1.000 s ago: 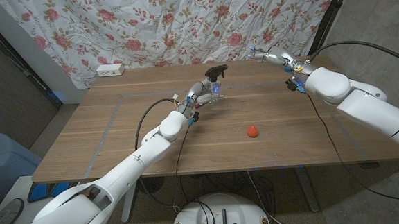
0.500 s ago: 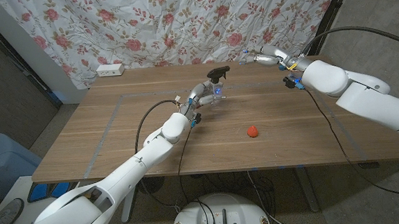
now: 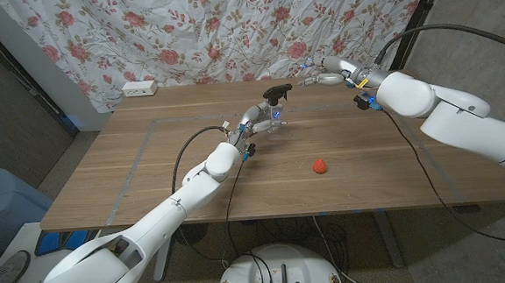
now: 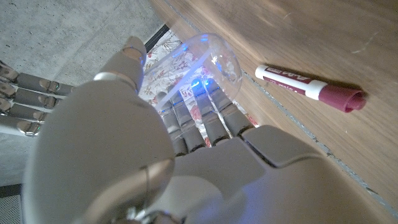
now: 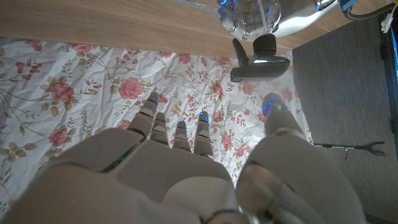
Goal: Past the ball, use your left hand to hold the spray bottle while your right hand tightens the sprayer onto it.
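The right hand point(image 3: 312, 78) hangs in open air near the table's point(image 3: 123, 171) far edge, with a clear gap between it and the sprayer point(image 3: 276, 91) on the bottle point(image 3: 274, 116). The left hand point(image 3: 253, 120) wraps the bottle's left side, blocking approach from there. A ball point(image 3: 321, 165) sits well nearer the front edge, apart from both. A marker point(image 4: 311, 89) lies on the wood near the bottle.

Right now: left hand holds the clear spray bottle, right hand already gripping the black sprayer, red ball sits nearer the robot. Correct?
Not quite. The right hand is not gripping the sprayer: the head view shows it open, off to the side with a gap between. The rest stands: the left hand holds the clear spray bottle and the red ball sits nearer the robot.
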`<control>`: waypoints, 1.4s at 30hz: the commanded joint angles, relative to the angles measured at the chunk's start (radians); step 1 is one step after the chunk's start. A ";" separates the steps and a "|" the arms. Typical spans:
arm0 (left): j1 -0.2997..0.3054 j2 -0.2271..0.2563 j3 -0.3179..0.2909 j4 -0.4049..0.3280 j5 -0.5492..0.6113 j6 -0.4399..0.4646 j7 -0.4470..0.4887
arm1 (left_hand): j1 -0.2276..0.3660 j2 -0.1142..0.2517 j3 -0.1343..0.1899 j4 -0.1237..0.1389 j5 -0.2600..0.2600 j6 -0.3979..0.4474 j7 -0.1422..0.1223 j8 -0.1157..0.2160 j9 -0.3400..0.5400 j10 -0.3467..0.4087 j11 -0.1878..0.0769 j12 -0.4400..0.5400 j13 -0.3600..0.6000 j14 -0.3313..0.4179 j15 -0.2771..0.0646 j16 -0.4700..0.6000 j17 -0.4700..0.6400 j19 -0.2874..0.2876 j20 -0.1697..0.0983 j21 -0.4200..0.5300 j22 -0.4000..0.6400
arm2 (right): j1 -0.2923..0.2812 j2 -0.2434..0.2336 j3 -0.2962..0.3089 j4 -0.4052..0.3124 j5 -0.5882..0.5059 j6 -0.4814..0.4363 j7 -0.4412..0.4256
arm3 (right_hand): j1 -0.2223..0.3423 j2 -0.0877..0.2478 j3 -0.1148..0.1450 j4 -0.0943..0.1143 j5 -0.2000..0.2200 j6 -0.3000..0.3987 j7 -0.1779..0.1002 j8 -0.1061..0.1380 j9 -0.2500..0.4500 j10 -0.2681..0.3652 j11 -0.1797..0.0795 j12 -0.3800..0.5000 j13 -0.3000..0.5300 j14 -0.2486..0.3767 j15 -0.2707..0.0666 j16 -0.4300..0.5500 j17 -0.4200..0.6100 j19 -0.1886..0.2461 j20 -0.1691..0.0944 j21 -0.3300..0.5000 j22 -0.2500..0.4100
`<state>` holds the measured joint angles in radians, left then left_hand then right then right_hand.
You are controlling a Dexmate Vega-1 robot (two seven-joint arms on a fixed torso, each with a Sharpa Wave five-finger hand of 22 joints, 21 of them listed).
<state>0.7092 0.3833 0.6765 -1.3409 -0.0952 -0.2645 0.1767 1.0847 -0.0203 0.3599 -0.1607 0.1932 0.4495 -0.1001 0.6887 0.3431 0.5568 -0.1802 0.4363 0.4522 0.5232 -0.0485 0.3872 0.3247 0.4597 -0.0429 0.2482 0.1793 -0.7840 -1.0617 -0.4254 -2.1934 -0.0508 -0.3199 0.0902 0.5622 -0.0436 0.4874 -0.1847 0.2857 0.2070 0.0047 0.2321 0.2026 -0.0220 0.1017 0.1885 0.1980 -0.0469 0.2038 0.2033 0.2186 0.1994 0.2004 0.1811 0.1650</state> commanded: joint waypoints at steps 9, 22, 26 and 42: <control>-0.007 -0.014 0.008 0.024 0.002 -0.011 -0.002 | 0.019 0.061 -0.003 -0.001 0.004 0.010 0.001 0.013 -0.004 0.013 0.001 -0.003 0.006 0.015 -0.149 -0.005 -0.003 0.008 -0.011 0.000 0.006 | 0.140 0.040 -0.139 -0.067 -0.233 -0.142 0.158 | -0.034 -0.058 -0.024 0.022 -0.012 0.045 0.004 0.022 0.015 -0.022 0.005 0.001 0.002 -0.004 0.006 0.005 0.006 -0.013 0.008 0.001 0.003; -0.007 -0.015 0.013 0.019 0.008 0.000 0.001 | 0.017 0.065 -0.005 -0.001 0.004 0.008 0.001 0.015 -0.008 0.015 0.001 -0.006 0.008 0.015 -0.150 -0.008 -0.006 0.006 -0.012 -0.002 0.006 | 0.191 0.087 -0.201 -0.041 -0.363 -0.141 0.230 | -0.051 -0.059 -0.032 0.032 -0.026 0.094 0.006 0.043 0.025 -0.020 0.006 0.008 0.002 0.008 0.000 0.013 0.009 -0.013 0.008 0.003 0.003; -0.009 -0.017 0.014 0.020 0.007 0.002 0.000 | 0.018 0.066 -0.006 -0.002 0.005 0.010 0.003 0.017 -0.010 0.016 0.001 -0.007 0.008 0.015 -0.150 -0.008 -0.006 0.005 -0.012 -0.003 0.006 | 0.205 0.104 -0.224 -0.037 -0.416 -0.153 0.256 | -0.058 -0.057 -0.034 0.035 -0.029 0.104 0.010 0.048 0.028 -0.014 0.006 0.011 0.002 0.012 0.000 0.015 0.010 -0.014 0.008 0.004 0.003; -0.018 -0.013 0.018 0.017 0.004 0.012 -0.016 | 0.018 0.067 -0.010 -0.004 0.005 0.014 -0.003 0.023 -0.013 0.024 -0.003 -0.007 0.010 0.020 -0.153 -0.009 -0.008 0.006 -0.015 -0.004 0.006 | 0.222 0.162 -0.263 -0.020 -0.559 -0.182 0.323 | -0.035 -0.061 -0.031 0.021 -0.052 0.190 0.006 0.092 0.042 0.003 0.002 0.017 0.002 0.034 -0.009 0.024 0.012 -0.001 0.002 0.008 0.003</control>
<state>0.6947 0.3666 0.6927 -1.3195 -0.0892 -0.2603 0.1696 1.0847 -0.0203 0.3532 -0.1674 0.1932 0.4536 -0.0999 0.7039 0.3290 0.5666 -0.1828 0.4288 0.4568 0.5308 -0.0484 0.3794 0.3154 0.4596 -0.0429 0.2481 0.1840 -0.5770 -0.9372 -0.6564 -2.2230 -0.5072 -0.4787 0.3688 0.5122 -0.0988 0.4582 -0.1616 0.2398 0.3814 0.0104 0.3156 0.2396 -0.0265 0.1032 0.2006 0.1977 -0.0207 0.1930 0.2226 0.2256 0.1906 0.2019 0.1823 0.1649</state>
